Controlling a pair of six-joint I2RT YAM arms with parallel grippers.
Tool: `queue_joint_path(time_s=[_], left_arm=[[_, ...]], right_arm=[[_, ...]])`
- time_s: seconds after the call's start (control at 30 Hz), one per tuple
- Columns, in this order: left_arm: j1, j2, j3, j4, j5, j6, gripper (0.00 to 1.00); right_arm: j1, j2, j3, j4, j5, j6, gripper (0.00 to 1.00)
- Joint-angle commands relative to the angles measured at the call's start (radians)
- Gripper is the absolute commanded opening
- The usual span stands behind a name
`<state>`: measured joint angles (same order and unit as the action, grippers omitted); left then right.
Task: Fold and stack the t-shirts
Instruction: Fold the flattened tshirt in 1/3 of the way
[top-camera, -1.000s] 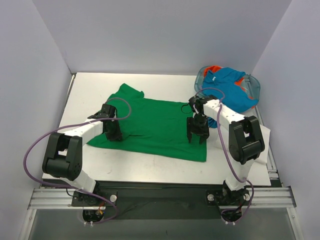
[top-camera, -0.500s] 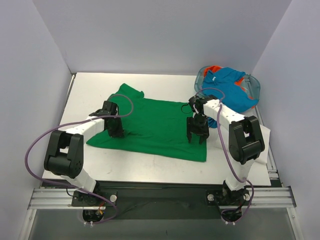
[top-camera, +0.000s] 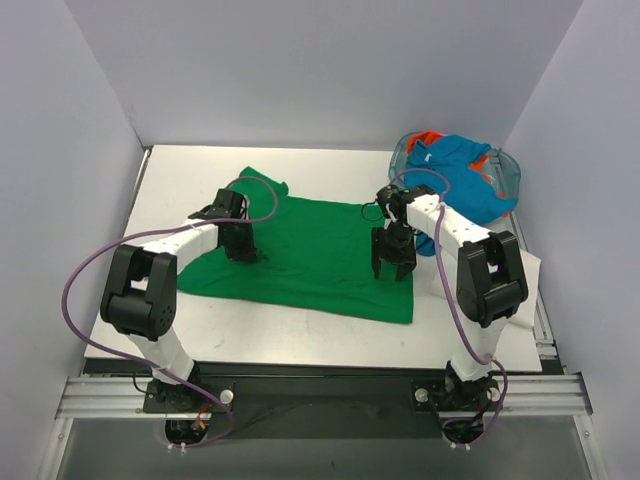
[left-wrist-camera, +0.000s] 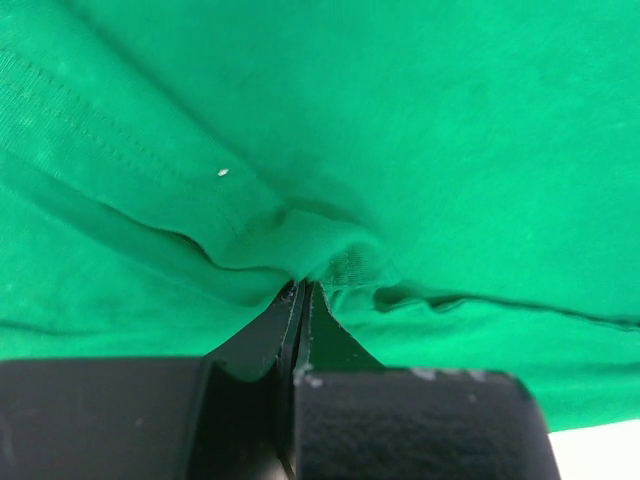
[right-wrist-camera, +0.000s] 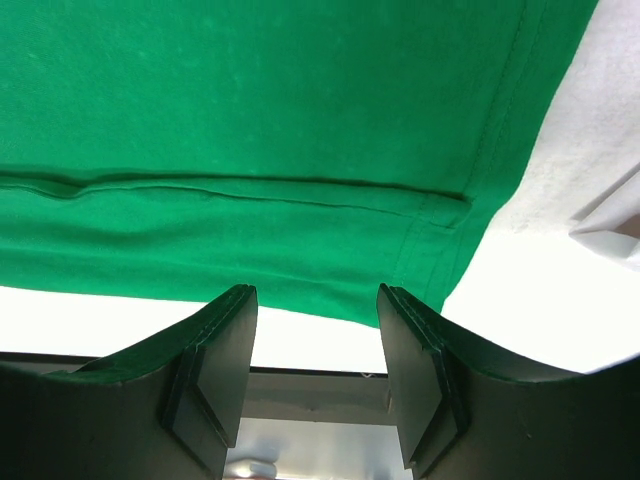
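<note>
A bright green t-shirt (top-camera: 310, 250) lies spread on the white table (top-camera: 180, 170). My left gripper (top-camera: 241, 250) is shut on a pinched fold of the green t-shirt (left-wrist-camera: 330, 250) near its left side. My right gripper (top-camera: 392, 272) is open and empty above the shirt's right part; the shirt's hem and corner (right-wrist-camera: 440, 250) show between its fingers (right-wrist-camera: 215, 370). A turquoise blue t-shirt (top-camera: 462, 180) lies bunched at the back right, with a bit of an orange-red t-shirt (top-camera: 428, 138) showing behind it.
The blue and orange-red shirts sit in a clear bin (top-camera: 510, 170) at the back right corner. White walls enclose the table on three sides. A white sheet (top-camera: 530, 270) lies at the right edge under the right arm.
My left gripper has moved away from the near left edge toward the back and right, dragging the green shirt's left side with it. The right gripper has shifted slightly back.
</note>
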<state>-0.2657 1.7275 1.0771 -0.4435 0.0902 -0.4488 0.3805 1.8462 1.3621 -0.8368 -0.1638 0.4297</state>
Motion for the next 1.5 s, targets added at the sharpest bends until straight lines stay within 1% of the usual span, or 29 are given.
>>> queue_joint_path(time_s=[0.0, 0.47, 0.7, 0.73, 0.77, 0.8, 0.9, 1.03, 1.1, 1.17, 1.23, 1.27, 1.3, 1.37, 1.47], left_arm=[[-0.015, 0.026, 0.069, 0.046, 0.022, 0.033, 0.00], [-0.030, 0.121, 0.173, 0.028, 0.060, 0.061, 0.00], [-0.040, 0.153, 0.236, 0.049, 0.178, 0.021, 0.00], [-0.040, 0.158, 0.242, 0.058, 0.193, 0.000, 0.06], [-0.040, 0.167, 0.257, 0.071, 0.209, -0.011, 0.16], [-0.040, 0.173, 0.264, 0.075, 0.226, -0.019, 0.31], [-0.040, 0.182, 0.280, 0.115, 0.307, -0.057, 0.45], [-0.032, 0.159, 0.302, 0.149, 0.350, -0.083, 0.52], [-0.017, 0.126, 0.303, 0.161, 0.350, -0.088, 0.53], [0.028, 0.083, 0.273, 0.179, 0.338, -0.096, 0.53], [0.065, 0.054, 0.210, 0.190, 0.289, -0.106, 0.53], [0.104, 0.034, 0.192, 0.184, 0.266, -0.106, 0.53], [0.123, 0.030, 0.176, 0.174, 0.235, -0.106, 0.53], [0.173, 0.030, 0.127, 0.163, 0.221, -0.108, 0.53], [0.206, 0.033, 0.069, 0.161, 0.191, -0.106, 0.53]], right_arm=[[-0.002, 0.015, 0.042, -0.065, 0.010, 0.004, 0.52], [-0.008, 0.067, 0.115, -0.093, 0.017, -0.008, 0.52], [-0.014, 0.087, 0.135, -0.100, 0.014, -0.008, 0.52], [-0.015, 0.090, 0.138, -0.100, 0.014, -0.008, 0.52], [-0.015, 0.094, 0.143, -0.104, 0.014, -0.008, 0.52], [-0.015, 0.096, 0.146, -0.104, 0.014, -0.006, 0.52], [-0.017, 0.102, 0.157, -0.107, 0.014, -0.008, 0.52], [-0.015, 0.107, 0.169, -0.107, 0.012, -0.008, 0.52], [-0.017, 0.110, 0.176, -0.107, 0.007, -0.009, 0.52], [-0.017, 0.110, 0.181, -0.107, 0.006, -0.012, 0.52], [-0.015, 0.117, 0.187, -0.104, 0.001, -0.014, 0.52], [-0.015, 0.126, 0.189, -0.102, 0.000, -0.014, 0.52], [-0.015, 0.131, 0.190, -0.099, -0.002, -0.014, 0.52], [-0.017, 0.152, 0.192, -0.096, -0.002, -0.017, 0.52], [-0.015, 0.180, 0.190, -0.085, 0.000, -0.022, 0.52]])
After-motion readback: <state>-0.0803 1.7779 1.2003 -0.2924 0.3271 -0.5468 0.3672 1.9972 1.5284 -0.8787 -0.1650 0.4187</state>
